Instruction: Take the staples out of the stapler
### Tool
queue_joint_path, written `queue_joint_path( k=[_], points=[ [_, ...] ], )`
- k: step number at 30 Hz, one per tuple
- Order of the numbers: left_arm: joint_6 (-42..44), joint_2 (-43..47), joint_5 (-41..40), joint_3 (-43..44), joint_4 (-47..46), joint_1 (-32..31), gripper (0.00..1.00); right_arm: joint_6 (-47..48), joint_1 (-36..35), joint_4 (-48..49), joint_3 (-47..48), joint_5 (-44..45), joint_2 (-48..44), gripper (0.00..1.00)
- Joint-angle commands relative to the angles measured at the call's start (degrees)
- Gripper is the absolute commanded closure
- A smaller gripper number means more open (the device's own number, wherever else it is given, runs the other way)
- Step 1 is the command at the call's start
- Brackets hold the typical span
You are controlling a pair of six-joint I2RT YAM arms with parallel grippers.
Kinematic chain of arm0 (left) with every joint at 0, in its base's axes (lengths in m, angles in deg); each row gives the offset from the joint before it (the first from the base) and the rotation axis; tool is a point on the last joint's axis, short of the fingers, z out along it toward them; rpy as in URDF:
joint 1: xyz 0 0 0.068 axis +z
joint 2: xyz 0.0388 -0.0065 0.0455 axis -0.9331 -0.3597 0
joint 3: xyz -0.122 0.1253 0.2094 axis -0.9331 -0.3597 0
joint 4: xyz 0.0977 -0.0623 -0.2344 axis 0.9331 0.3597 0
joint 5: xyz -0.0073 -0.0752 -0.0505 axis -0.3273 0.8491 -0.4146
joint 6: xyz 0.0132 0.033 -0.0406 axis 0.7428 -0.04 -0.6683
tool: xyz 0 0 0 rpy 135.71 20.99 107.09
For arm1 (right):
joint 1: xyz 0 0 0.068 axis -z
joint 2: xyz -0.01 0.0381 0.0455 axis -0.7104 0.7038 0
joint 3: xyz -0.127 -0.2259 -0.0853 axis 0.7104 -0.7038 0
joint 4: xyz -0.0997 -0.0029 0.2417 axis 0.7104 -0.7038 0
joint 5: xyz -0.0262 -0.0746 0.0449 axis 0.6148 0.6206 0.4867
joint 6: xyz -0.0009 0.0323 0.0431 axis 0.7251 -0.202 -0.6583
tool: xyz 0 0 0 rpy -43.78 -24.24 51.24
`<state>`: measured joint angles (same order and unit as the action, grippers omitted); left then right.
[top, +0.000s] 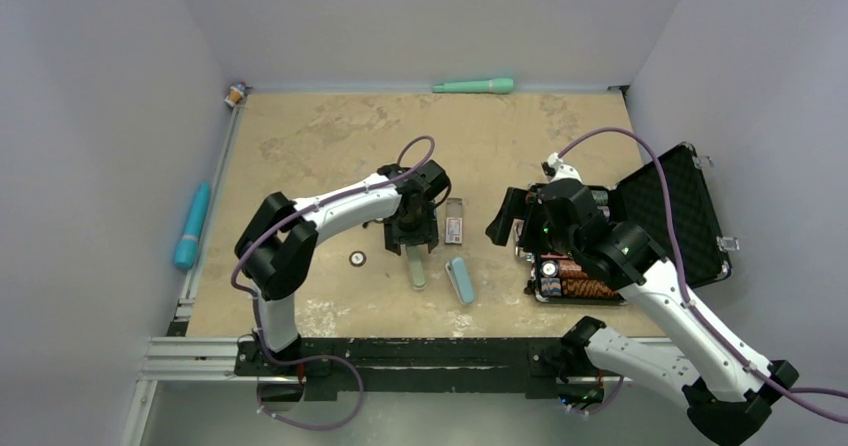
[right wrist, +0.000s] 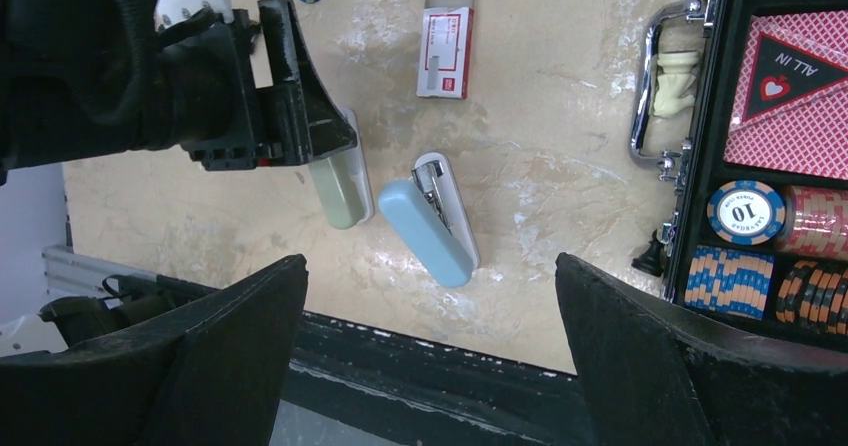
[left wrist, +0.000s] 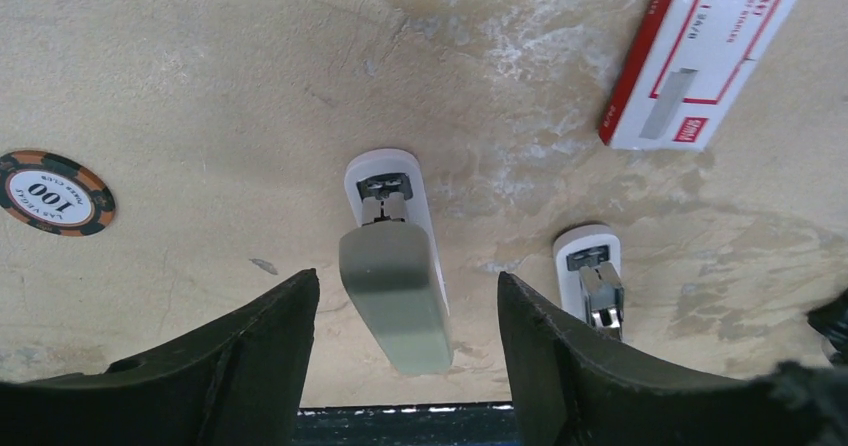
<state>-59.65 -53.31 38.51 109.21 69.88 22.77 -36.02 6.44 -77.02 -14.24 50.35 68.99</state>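
Observation:
A small grey-green stapler point(top: 415, 268) point(left wrist: 395, 286) point(right wrist: 340, 191) lies on the tan table, its white base and metal front end showing under the top. My left gripper point(top: 412, 234) point(left wrist: 407, 278) hangs open just above it, one finger on each side, touching neither side. A second small stapler, blue point(top: 460, 280) point(right wrist: 430, 226), lies to its right with its metal channel point(left wrist: 598, 291) exposed. My right gripper point(top: 508, 220) point(right wrist: 430, 261) is wide open and holds nothing, high up, to the right of and beyond the blue stapler. The staples are hidden; no loose strip shows.
A red-and-white staple box point(top: 455, 228) point(left wrist: 700, 46) point(right wrist: 445, 51) lies beyond the staplers. A poker chip point(top: 357, 258) point(left wrist: 55, 193) sits to the left. An open black chip case point(top: 680, 216) point(right wrist: 700, 146) stands on the right. The table's black front rail point(top: 400, 351) is close in front of the staplers.

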Motion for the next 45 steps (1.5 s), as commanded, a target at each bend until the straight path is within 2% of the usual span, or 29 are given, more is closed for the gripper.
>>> queue_joint_path(
  k=[1, 11, 20, 21, 22, 23, 29, 35, 41, 45],
  points=[
    [-2.1, -2.35, -0.07, 2.27, 1.66, -0.21, 0.32, -1.0, -0.03, -0.99, 0.12, -0.12, -0.65, 0.02],
    [-2.87, -4.28, 0.01, 1.54, 2.79, -0.21, 0.41, -1.47, -0.02, -1.14, -0.97, -1.2, -1.99, 0.02],
    [-0.94, -5.08, 0.53, 1.25, 1.31, -0.22, 0.59, -2.29, -0.04, -0.77, -2.21, -1.42, -2.67, 0.02],
    [-0.73, -5.23, 0.66, 1.19, 1.15, -0.2, 0.65, -2.33, -0.02, -0.7, -2.22, -1.55, -2.48, 0.02],
    [-0.59, -5.23, 0.6, 1.02, 1.05, -0.17, 0.86, -2.34, -0.03, -0.57, -2.18, -1.66, -2.3, 0.02],
    [-0.47, -5.14, 0.37, 0.8, 1.04, -0.21, 0.99, -2.29, -0.02, -0.43, -2.14, -1.81, -2.17, 0.02],
    [2.35, -1.03, -0.26, 0.99, 1.46, -0.09, 1.0, -2.16, -0.06, 0.84, -1.24, -3.2, -1.67, 0.02],
    [11.45, 6.98, 3.29, 0.87, -0.9, 0.3, 1.0, -1.83, -0.04, 4.6, 0.15, -5.55, -0.41, 0.02],
    [18.7, 15.03, 3.75, 3.0, 1.96, 1.43, 1.0, -1.43, -0.03, 11.67, 2.21, -9.77, 2.09, 0.02],
    [23.25, 19.28, 3.97, 7.26, 4.91, 2.32, 1.0, -1.84, 0.02, 19.67, 3.98, -16.82, 3.52, 0.01]
  ],
)
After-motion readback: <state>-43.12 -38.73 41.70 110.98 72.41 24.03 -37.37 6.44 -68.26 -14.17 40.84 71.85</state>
